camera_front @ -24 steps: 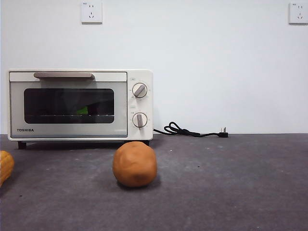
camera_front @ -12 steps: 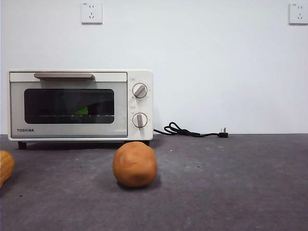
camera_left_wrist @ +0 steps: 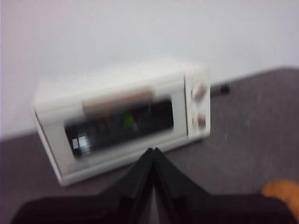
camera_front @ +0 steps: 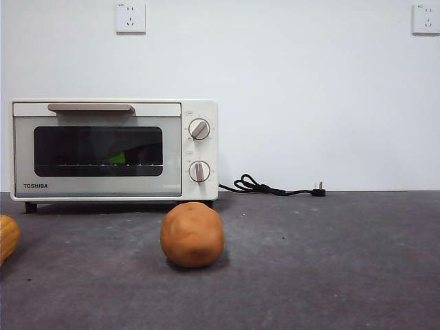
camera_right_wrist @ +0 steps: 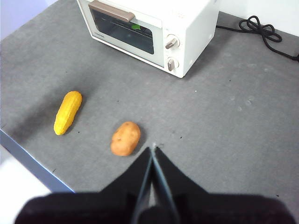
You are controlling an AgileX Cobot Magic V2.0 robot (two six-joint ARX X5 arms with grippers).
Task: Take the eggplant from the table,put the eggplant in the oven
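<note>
1. Eggplant (camera_front: 118, 158): only its green cap and a dark shape show through the glass of the oven (camera_front: 113, 150), so it lies inside on the rack, behind the shut door.
2. Table (camera_front: 330, 261): dark grey, speckled and matte, running the full width, with a plain white wall behind it carrying two sockets (camera_front: 130, 17).
3. Count: one oven near the table's back edge, one brown potato (camera_front: 192, 234) on the table in front of the oven's knob end, one yellow ribbed item (camera_right_wrist: 67, 112) well apart from the potato toward the table's side edge, and one black cord (camera_front: 271, 187) with its plug lying along the back edge beside the oven.
4. Left gripper (camera_left_wrist: 153, 151): jaws pressed together, holding nothing, above the table facing the oven door; the view is blurred.
5. Right gripper (camera_right_wrist: 153, 151): jaws likewise closed and empty, high over the table near the potato.
</note>
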